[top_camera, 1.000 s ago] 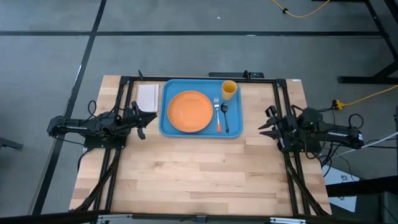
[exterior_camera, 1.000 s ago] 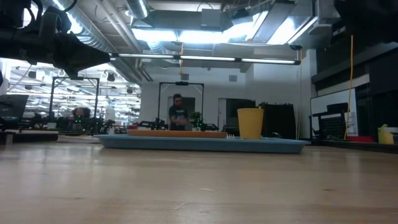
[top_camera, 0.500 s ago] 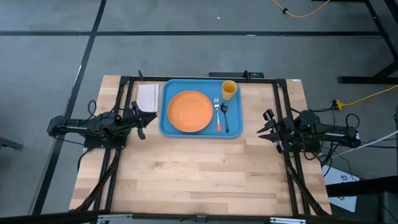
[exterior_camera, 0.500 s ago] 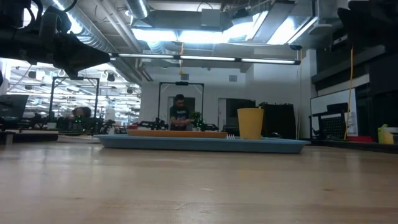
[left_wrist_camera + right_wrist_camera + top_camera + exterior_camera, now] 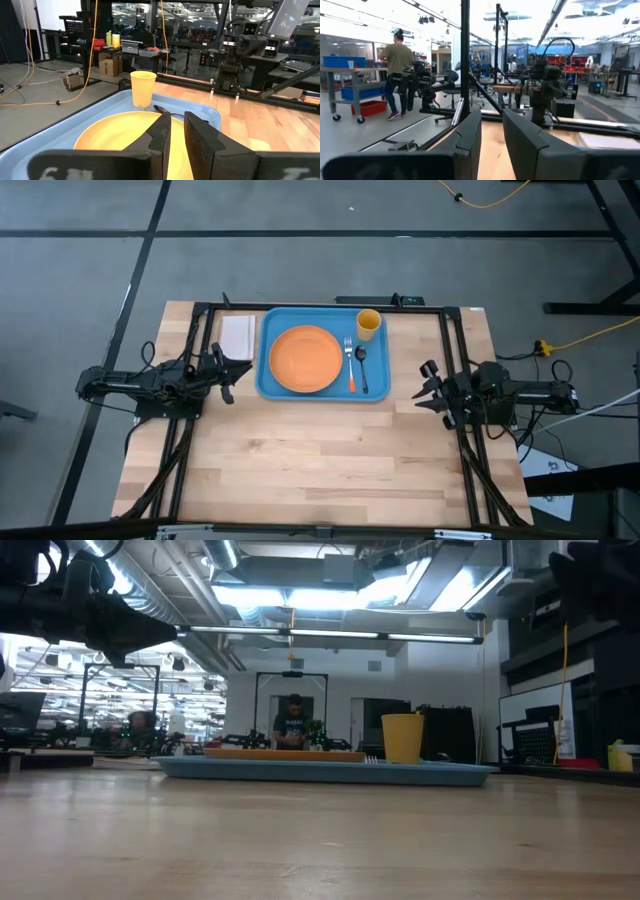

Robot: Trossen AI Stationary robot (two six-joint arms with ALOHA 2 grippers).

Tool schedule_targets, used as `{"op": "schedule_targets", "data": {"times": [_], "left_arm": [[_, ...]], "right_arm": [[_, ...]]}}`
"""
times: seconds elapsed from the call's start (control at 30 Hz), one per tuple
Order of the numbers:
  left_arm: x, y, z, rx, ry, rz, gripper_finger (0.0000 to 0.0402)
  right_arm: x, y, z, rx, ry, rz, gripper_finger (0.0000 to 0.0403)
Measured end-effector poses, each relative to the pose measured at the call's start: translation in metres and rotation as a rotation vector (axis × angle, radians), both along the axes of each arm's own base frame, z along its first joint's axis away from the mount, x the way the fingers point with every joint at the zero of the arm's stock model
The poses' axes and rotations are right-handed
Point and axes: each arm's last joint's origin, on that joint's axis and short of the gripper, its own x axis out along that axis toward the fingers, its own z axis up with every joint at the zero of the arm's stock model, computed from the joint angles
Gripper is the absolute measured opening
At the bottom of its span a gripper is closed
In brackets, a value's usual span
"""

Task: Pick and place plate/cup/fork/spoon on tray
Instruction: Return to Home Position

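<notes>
The orange plate [image 5: 305,359] lies flat on the blue tray [image 5: 265,385] at the table's far middle. The yellow cup [image 5: 368,324] stands upright in the tray's far right corner. The orange-handled fork [image 5: 350,366] and the dark spoon [image 5: 362,367] lie side by side on the tray, right of the plate. My left gripper [image 5: 238,370] is slightly open and empty just left of the tray; its wrist view shows the plate [image 5: 120,132] and cup [image 5: 143,88] ahead. My right gripper [image 5: 420,388] is slightly open and empty right of the tray.
A white rectangular pad [image 5: 238,337] lies on the table left of the tray's far end. A dark frame [image 5: 330,306] runs along the table's far and side edges. A person [image 5: 293,726] stands in the room far beyond the table.
My right gripper has shifted a little toward the table's left and near edges, still right of the tray.
</notes>
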Motion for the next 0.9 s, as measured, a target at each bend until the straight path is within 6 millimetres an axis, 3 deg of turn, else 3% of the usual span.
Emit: {"op": "schedule_targets", "data": {"times": [0.3,0.53,0.67,0.9], "left_arm": [[0.000,0.000,0.000,0.000,0.000,0.000,0.0047],[0.000,0.000,0.000,0.000,0.000,0.000,0.0047],[0.000,0.000,0.000,0.000,0.000,0.000,0.0047],[0.000,0.000,0.000,0.000,0.000,0.000,0.0047]], "right_arm": [[0.003,-0.009,-0.004,0.122,0.052,-0.305,0.0086],[0.005,-0.010,-0.021,0.092,0.230,-0.326,0.0086],[0.005,-0.010,-0.021,-0.009,0.207,-0.340,0.0086],[0.005,-0.010,-0.021,-0.009,0.206,-0.340,0.0086]]}}
